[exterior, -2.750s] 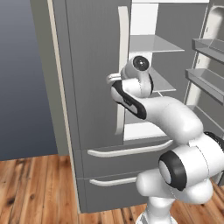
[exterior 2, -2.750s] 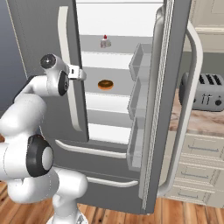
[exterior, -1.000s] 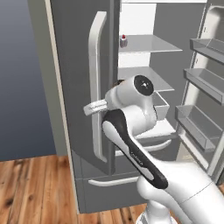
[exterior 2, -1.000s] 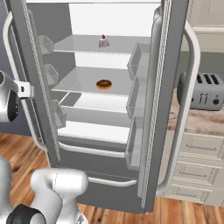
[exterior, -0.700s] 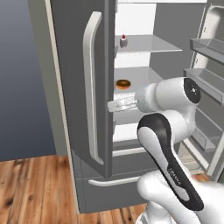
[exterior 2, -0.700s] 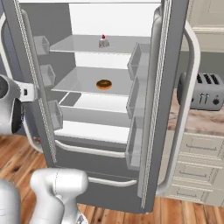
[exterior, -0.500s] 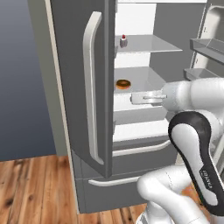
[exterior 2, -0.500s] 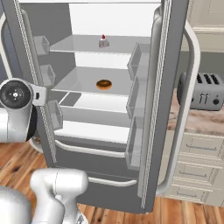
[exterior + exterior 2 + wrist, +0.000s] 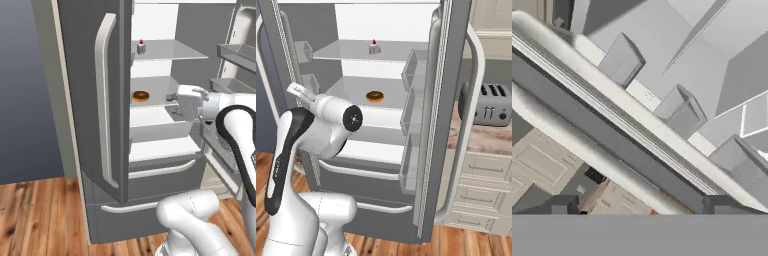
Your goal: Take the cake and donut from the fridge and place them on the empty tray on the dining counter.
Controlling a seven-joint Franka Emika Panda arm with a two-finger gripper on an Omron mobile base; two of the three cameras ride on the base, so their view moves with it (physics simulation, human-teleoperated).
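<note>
Fridge (image 9: 85, 125), one, grey, is standing with both French doors swung open on a white interior with glass shelves. One cake (image 9: 141, 47), a tiny white slice with a red berry on top, is sitting on the upper shelf; one donut (image 9: 140, 96), a brown-glazed ring, is lying on the shelf below it, well apart from the cake. The left base view is showing the outer face of the left door and its one long curved white handle (image 9: 102, 100), plus the gripper (image 9: 175, 102) hanging in front of the middle shelves, right of the donut and not touching it; its fingers cannot be made out there. The right base view is showing instead the right door's three clear bins (image 9: 412, 120), its white handle (image 9: 468, 125), one silver toaster (image 9: 488, 107) on a marbled counter and pale drawers beneath. The hand view is looking along the ribbed edge of the right door (image 9: 612, 130) and its bins; the fingers are standing spread wide, holding nothing.
</note>
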